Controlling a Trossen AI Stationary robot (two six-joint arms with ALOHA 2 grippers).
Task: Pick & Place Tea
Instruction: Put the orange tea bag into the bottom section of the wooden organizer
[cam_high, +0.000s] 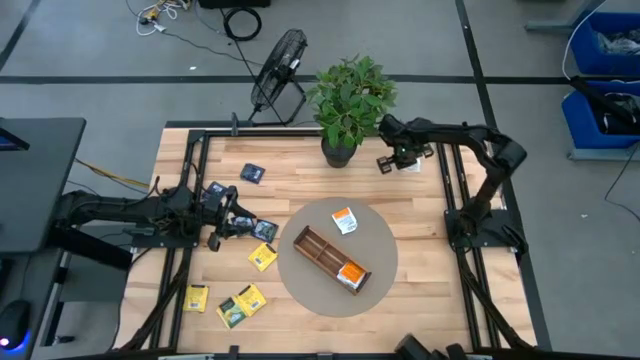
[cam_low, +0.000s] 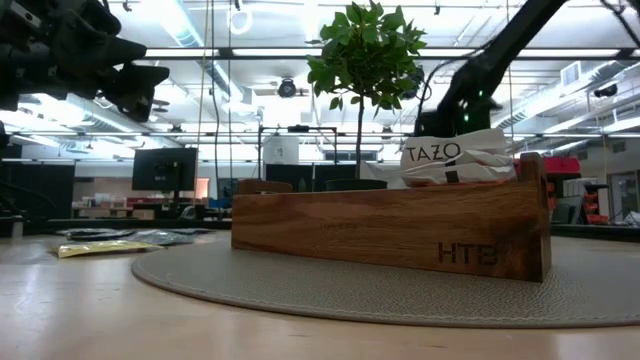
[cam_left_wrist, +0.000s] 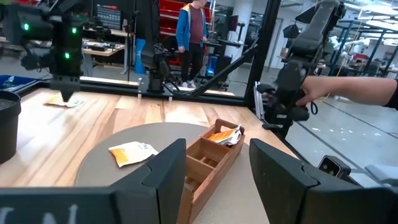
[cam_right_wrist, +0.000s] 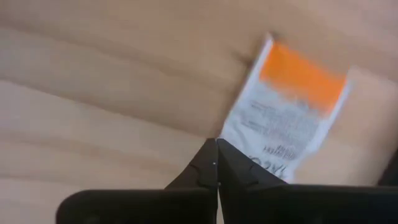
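Note:
My right gripper (cam_high: 393, 160) points down at the table's far right, beside the plant pot, shut and empty above an orange-and-white tea sachet (cam_right_wrist: 287, 111). My left gripper (cam_left_wrist: 214, 180) waits level and open at the table's left (cam_high: 222, 228), touching nothing. The brown divided tray (cam_high: 330, 260) lies on a round grey mat (cam_high: 300, 290) with an orange sachet (cam_high: 351, 272) in one end compartment. Another orange-and-white sachet (cam_high: 344, 221) lies flat on the mat beside the tray. My right gripper holds nothing between the two fingertips. The fingers come from above, pointing down. The sachet slants away below the fingers (cam_left_wrist: 61, 102); it lies on the table.
Dark navy sachets (cam_high: 253, 173) and yellow sachets (cam_high: 262, 257) lie scattered on the table's left half. A potted plant (cam_high: 340, 150) stands at the far edge. A person's arm (cam_left_wrist: 348, 87) reaches in beyond the table's right side; another person (cam_left_wrist: 193, 31) stands in the room.

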